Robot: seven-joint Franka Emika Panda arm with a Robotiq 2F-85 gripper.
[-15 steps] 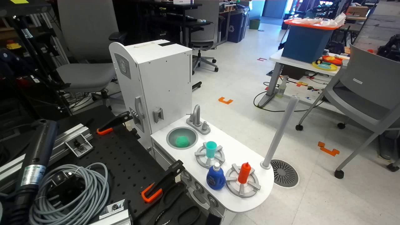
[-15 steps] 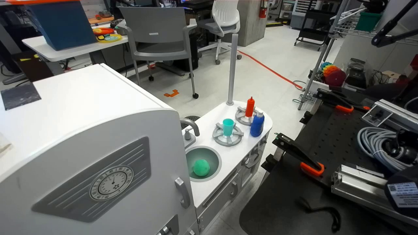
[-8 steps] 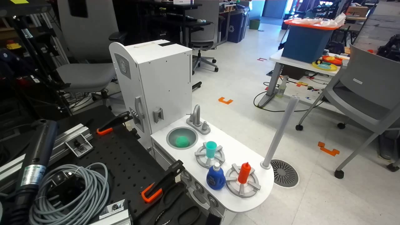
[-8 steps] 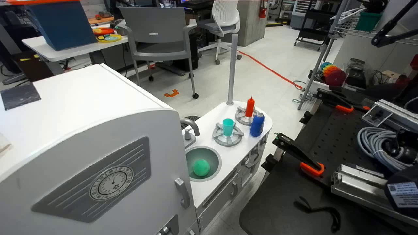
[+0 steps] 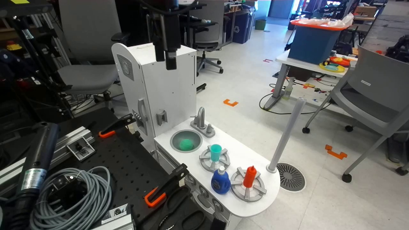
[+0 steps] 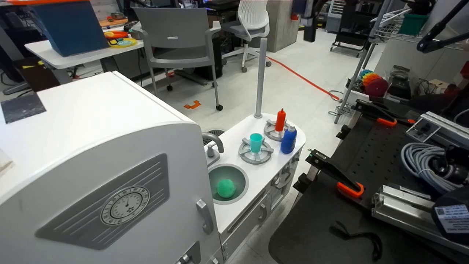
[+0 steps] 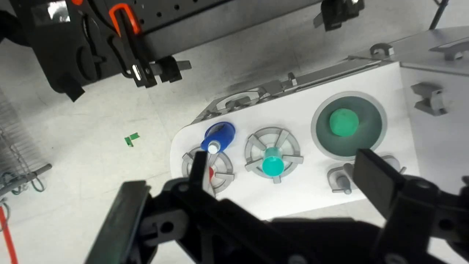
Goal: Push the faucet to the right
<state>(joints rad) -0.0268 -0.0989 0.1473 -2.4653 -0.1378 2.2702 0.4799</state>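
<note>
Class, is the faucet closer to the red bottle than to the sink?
No: the faucet stands beside the sink, with the red bottle farther along the counter.

In an exterior view, a ball [image 5: 186,144] lies in the basin [image 5: 187,133], a cup [image 5: 215,152] stands on a burner [image 5: 204,157] to its right, and a red bottle [image 5: 250,177] on a second burner [image 5: 247,193] farther right, with a blue bottle [image 5: 220,182] just left. Far right, a tub [image 5: 313,44] rests on a table [image 5: 282,58] beside a chair [image 5: 377,84]; near left lies coiled cable [image 5: 101,194].
</note>
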